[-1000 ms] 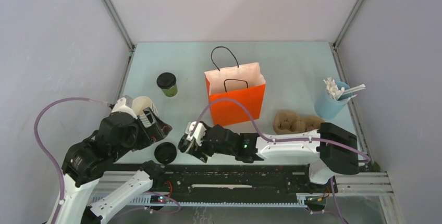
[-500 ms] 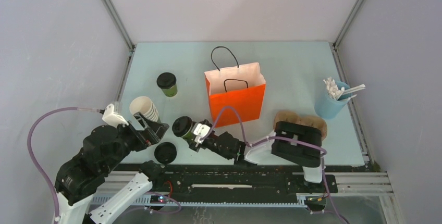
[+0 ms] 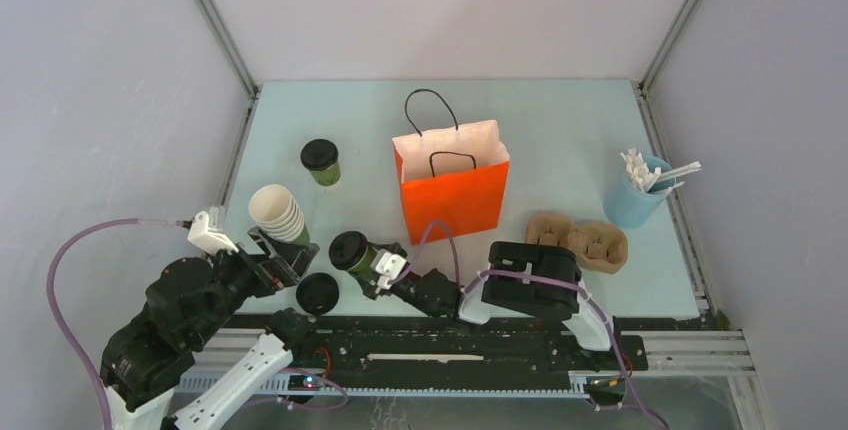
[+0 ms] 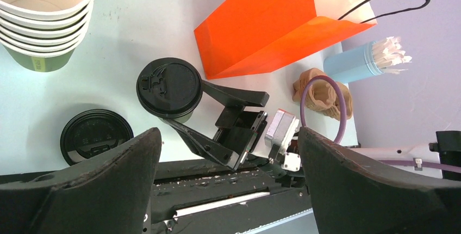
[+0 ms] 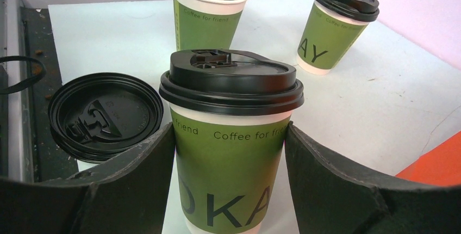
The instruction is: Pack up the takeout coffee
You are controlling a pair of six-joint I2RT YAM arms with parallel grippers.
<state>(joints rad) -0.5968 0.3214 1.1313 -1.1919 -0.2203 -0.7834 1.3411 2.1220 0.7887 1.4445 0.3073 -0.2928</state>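
Note:
A takeout coffee [image 3: 347,250], an olive-green cup with a black lid, stands upright near the table's front. My right gripper [image 3: 368,262] is shut on it, with a finger pressed against each side of the cup [image 5: 231,136]. It also shows in the left wrist view [image 4: 168,87]. A second lidded coffee [image 3: 320,161] stands at the back left, also in the right wrist view [image 5: 334,27]. My left gripper [image 3: 283,260] is open and empty, to the left of the held cup and above the table's front edge [image 4: 228,190].
A lidless nested cup stack [image 3: 277,212] stands by the left gripper. A loose black lid [image 3: 317,293] lies at the front edge. An open orange paper bag [image 3: 452,185] stands mid-table. A cardboard cup carrier [image 3: 578,237] and a blue cup of stirrers [image 3: 640,190] are at the right.
The left gripper has barely moved and is still beside the cup stack. The right arm has folded leftward, and the lidded cup now shows in its gripper.

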